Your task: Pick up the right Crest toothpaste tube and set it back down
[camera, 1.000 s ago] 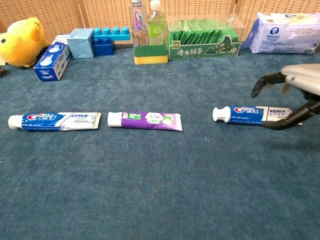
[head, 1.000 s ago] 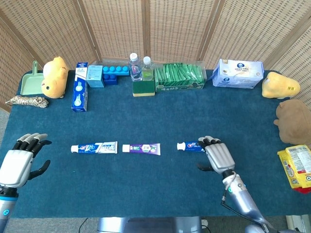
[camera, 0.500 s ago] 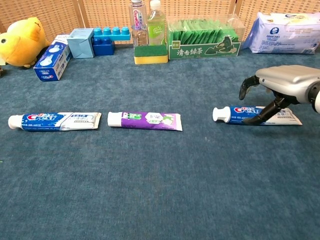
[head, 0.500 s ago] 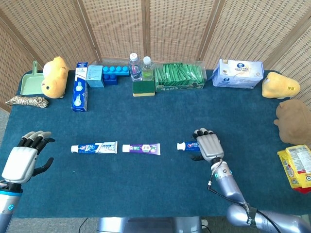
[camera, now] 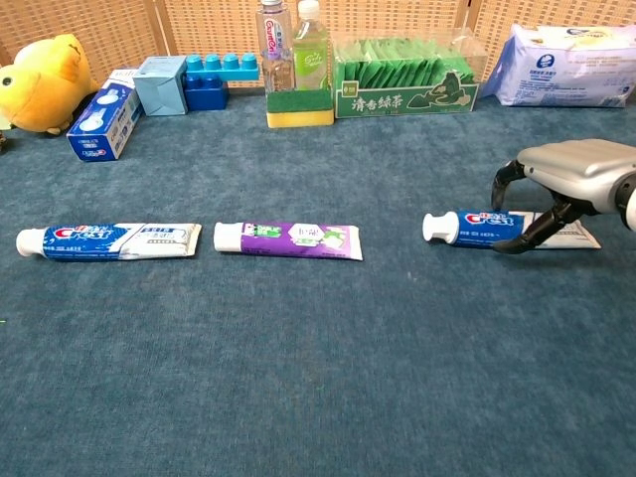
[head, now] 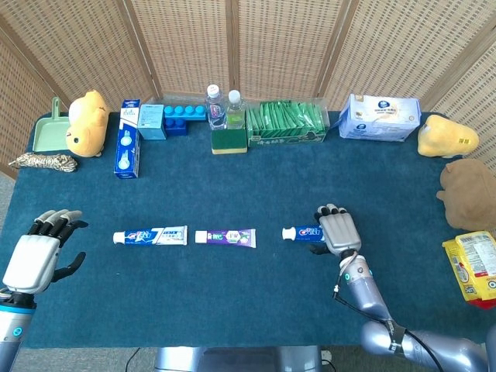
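Right Crest toothpaste tube [camera: 494, 228] lies flat on the tabletop [camera: 318, 378], rightmost of three. Right robot hand [camera: 568, 179] arches over its tail, fingers curled either side; firm grip cannot be confirmed. Left robot hand [head: 37, 252] idles open, well apart.

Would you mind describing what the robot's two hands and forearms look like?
Each robot hand has a silver-grey shell back with black fingers: left robot hand, right robot hand. The right forearm is metallic grey, with a thin dark cable running alongside.
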You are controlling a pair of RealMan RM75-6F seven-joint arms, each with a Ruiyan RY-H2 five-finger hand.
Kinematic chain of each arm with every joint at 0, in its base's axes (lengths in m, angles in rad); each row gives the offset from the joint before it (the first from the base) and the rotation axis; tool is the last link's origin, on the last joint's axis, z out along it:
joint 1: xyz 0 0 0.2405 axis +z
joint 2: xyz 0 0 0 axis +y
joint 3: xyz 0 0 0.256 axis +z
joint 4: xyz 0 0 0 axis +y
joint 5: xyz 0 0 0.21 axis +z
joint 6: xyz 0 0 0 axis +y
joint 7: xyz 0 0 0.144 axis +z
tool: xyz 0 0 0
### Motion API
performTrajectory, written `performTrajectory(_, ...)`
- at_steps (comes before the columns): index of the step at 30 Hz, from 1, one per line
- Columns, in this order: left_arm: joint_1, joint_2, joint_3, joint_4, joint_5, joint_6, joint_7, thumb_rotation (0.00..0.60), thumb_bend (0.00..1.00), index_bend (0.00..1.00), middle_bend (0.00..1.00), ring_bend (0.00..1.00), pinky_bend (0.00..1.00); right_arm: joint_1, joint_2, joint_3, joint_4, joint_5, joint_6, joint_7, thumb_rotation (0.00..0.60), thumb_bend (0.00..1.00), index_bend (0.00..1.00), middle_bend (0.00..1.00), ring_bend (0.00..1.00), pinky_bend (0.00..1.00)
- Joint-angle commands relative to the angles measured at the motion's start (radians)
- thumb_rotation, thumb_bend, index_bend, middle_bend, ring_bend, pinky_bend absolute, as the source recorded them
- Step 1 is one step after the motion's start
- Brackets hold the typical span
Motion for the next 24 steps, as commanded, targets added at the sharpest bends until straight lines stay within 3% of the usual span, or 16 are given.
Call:
performTrajectory(1, -0.001, 0.000, 0.001, -0.002, 0.000, 0.000, 0.002, 0.600, 0.28, 0.28, 0.23, 0.17, 0.14, 0.007, -0.004, -0.009, 0.014, -0.001, -0.006, 0.004, 0.401, 0.24, 0.36, 0.24, 0.15, 0.25)
performTrajectory(10, 0.000, 0.000, 0.005, -0.002, 0.000, 0.005, 0.003, 0.600, 0.28, 0.28, 0.23, 0.17, 0.14, 0.018, -0.012, -0.019, 0.032, 0.001, -0.011, 0.018, 0.409, 0.24, 0.39, 0.24, 0.15, 0.25)
performTrajectory(12, 0.000, 0.000, 0.005, -0.002, -0.001, 0.005, 0.003, 0.600, 0.28, 0.28, 0.23, 0.17, 0.14, 0.021, -0.015, -0.021, 0.037, 0.002, -0.013, 0.021, 0.440, 0.24, 0.42, 0.25, 0.15, 0.25)
performTrajectory(16, 0.007, 0.003, 0.007, -0.001, 0.000, 0.017, -0.002, 0.600, 0.28, 0.28, 0.22, 0.17, 0.14, 0.039, -0.029, -0.013, 0.057, 0.007, -0.038, 0.040, 0.595, 0.25, 0.54, 0.30, 0.21, 0.26)
performTrajectory(20, 0.014, 0.010, 0.011, -0.001, 0.000, 0.027, -0.007, 0.600, 0.28, 0.28, 0.22, 0.17, 0.14, 0.050, -0.035, -0.008, 0.088, -0.002, -0.067, 0.078, 0.600, 0.28, 0.66, 0.40, 0.32, 0.31)
performTrajectory(24, 0.027, 0.022, 0.015, -0.005, 0.004, 0.047, -0.013, 0.600, 0.28, 0.28, 0.22, 0.17, 0.14, 0.051, -0.027, -0.006, 0.116, -0.039, -0.094, 0.152, 0.600, 0.31, 0.82, 0.54, 0.45, 0.48)
